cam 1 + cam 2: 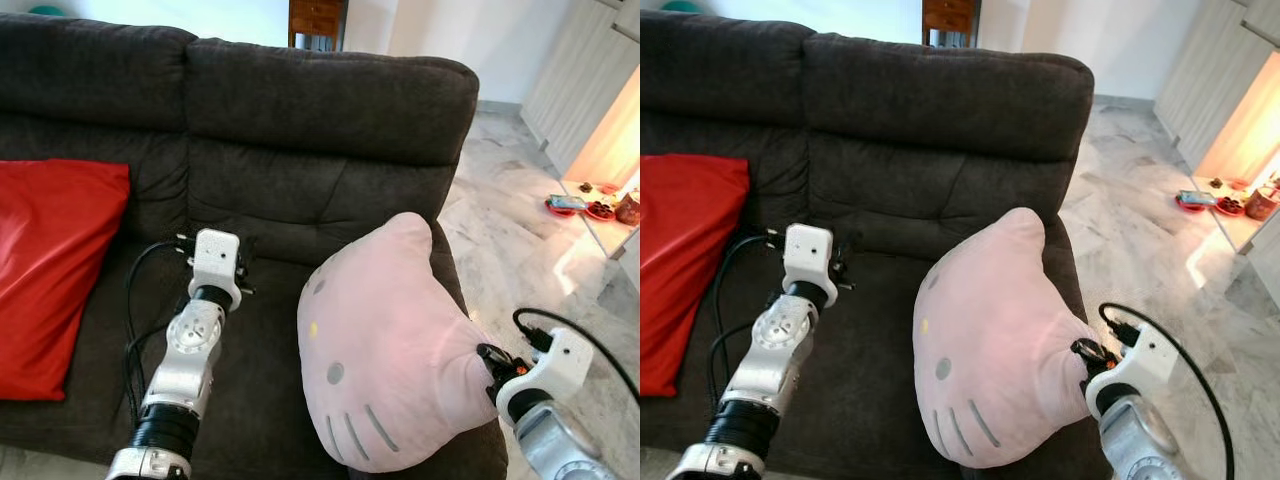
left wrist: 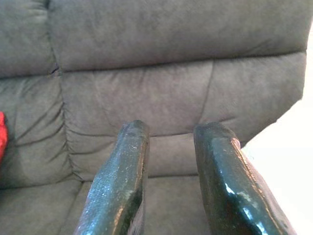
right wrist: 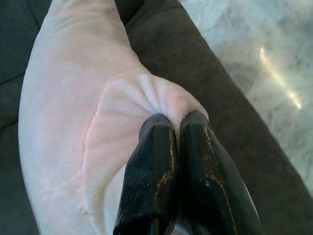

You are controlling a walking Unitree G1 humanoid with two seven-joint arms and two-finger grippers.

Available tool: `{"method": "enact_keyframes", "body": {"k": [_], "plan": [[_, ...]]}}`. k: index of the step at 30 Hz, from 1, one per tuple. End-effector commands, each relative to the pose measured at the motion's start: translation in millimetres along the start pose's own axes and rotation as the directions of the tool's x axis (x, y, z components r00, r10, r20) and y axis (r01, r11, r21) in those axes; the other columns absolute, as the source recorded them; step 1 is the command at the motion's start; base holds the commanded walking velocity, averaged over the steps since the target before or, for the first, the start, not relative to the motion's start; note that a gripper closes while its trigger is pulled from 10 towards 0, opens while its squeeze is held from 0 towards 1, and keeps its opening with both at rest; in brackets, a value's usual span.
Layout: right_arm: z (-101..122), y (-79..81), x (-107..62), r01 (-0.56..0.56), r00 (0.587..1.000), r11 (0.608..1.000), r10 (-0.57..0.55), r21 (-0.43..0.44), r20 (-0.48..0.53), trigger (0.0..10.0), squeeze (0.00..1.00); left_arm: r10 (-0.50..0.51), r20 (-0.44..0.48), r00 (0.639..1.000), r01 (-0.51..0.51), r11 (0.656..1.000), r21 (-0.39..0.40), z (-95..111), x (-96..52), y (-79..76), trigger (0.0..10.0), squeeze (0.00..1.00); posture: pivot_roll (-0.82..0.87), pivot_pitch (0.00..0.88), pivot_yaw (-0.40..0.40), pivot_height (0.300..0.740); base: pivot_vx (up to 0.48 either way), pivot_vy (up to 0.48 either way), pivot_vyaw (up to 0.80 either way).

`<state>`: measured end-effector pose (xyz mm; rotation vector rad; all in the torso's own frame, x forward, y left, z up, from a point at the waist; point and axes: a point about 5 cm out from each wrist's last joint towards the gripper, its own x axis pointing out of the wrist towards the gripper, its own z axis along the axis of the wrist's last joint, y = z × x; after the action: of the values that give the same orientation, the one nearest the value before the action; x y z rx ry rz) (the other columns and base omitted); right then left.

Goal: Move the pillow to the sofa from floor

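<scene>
A pink cat-face pillow point(image 1: 385, 350) leans on the right end of the dark grey sofa point(image 1: 300, 190). My right gripper point(image 1: 487, 360) is shut on the pillow's right edge, and the fabric point(image 3: 146, 98) bunches between the two black fingers point(image 3: 195, 166). My left gripper point(image 2: 168, 147) is open over the sofa seat, pointing at the backrest point(image 2: 161, 83), with nothing between its fingers. The left arm point(image 1: 195, 340) reaches up from the lower left, clear of the pillow.
A red cushion point(image 1: 50, 270) lies on the sofa's left end. Marble floor point(image 1: 520, 240) runs past the sofa's open end on the right. A low table point(image 1: 600, 215) with small dishes stands at the far right. A wooden cabinet point(image 1: 317, 20) stands behind the sofa.
</scene>
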<state>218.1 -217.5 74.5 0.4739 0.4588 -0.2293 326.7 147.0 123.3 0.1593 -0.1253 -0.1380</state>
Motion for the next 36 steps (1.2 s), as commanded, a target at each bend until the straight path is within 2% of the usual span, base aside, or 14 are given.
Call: {"method": "enact_keyframes", "body": {"k": [1,4,6,9,12,13,14,15,16,36], "plan": [[5,-3.3,-0.4,-0.004,0.999,0.999,0.006,-0.034,0.050,10.0,0.00,-0.002,0.021,1.000,0.001,1.000,0.020,4,-2.5,0.2,10.0,0.00,-0.04,0.000,-0.097,0.740,0.000,0.000,0.00],[-6,0.3,3.2,-0.059,0.996,0.995,0.064,-0.085,0.058,10.0,0.00,0.014,0.001,1.000,-0.014,1.000,0.020,-2,-10.8,2.7,10.0,0.00,-0.03,0.000,-0.096,0.740,0.000,0.000,0.00],[-15,-2.0,6.5,-0.053,0.997,0.995,0.058,-0.086,0.059,10.0,0.00,0.023,0.000,1.000,-0.023,0.999,0.039,-4,-16.6,4.0,10.0,0.00,-0.03,0.000,-0.095,0.740,0.000,0.000,0.00],[-17,-3.8,7.6,-0.046,0.996,0.996,0.051,-0.079,0.072,10.0,0.00,0.051,-0.004,0.999,-0.050,0.998,0.046,-7,-21.7,7.3,10.0,0.00,-0.02,0.000,-0.094,0.740,0.000,0.000,0.00],[-17,-2.2,7.4,-0.061,0.994,0.992,0.071,-0.112,0.087,10.0,0.00,0.071,-0.002,0.997,-0.071,0.996,0.053,-7,-25.0,10.3,10.0,0.00,-0.02,0.000,-0.093,0.740,0.000,0.000,0.00],[-17,-1.4,7.4,-0.069,0.992,0.992,0.079,-0.108,0.093,10.0,0.44,0.074,-0.003,0.997,-0.074,0.996,0.054,-8,-26.2,10.9,10.0,0.00,-0.02,0.000,-0.093,0.740,0.000,0.000,0.00],[-17,-1.1,7.5,-0.073,0.992,0.992,0.083,-0.106,0.098,10.0,0.75,0.076,-0.004,0.997,-0.076,0.996,0.055,-8,-27.0,11.3,10.0,0.00,-0.02,0.000,-0.093,0.740,0.000,0.000,0.00],[-17,-1.3,7.7,-0.070,0.989,0.990,0.085,-0.126,0.117,10.0,0.93,0.085,-0.001,0.996,-0.085,0.995,0.056,-8,-28.7,12.1,10.0,0.00,-0.02,0.000,-0.093,0.740,0.000,0.000,0.00],[-16,-1.2,8.0,-0.070,0.988,0.990,0.086,-0.121,0.129,10.0,1.00,0.089,0.000,0.996,-0.088,0.995,0.056,-8,-29.1,12.3,10.0,0.00,-0.02,0.000,-0.093,0.740,0.000,0.000,0.00],[-1,0.7,11.8,-0.049,0.958,0.997,0.066,-0.067,0.281,10.0,1.00,0.102,0.018,0.995,-0.102,0.993,0.052,-1,-29.1,11.3,10.0,0.00,-0.02,0.000,-0.082,0.740,0.000,0.000,0.00]]}}
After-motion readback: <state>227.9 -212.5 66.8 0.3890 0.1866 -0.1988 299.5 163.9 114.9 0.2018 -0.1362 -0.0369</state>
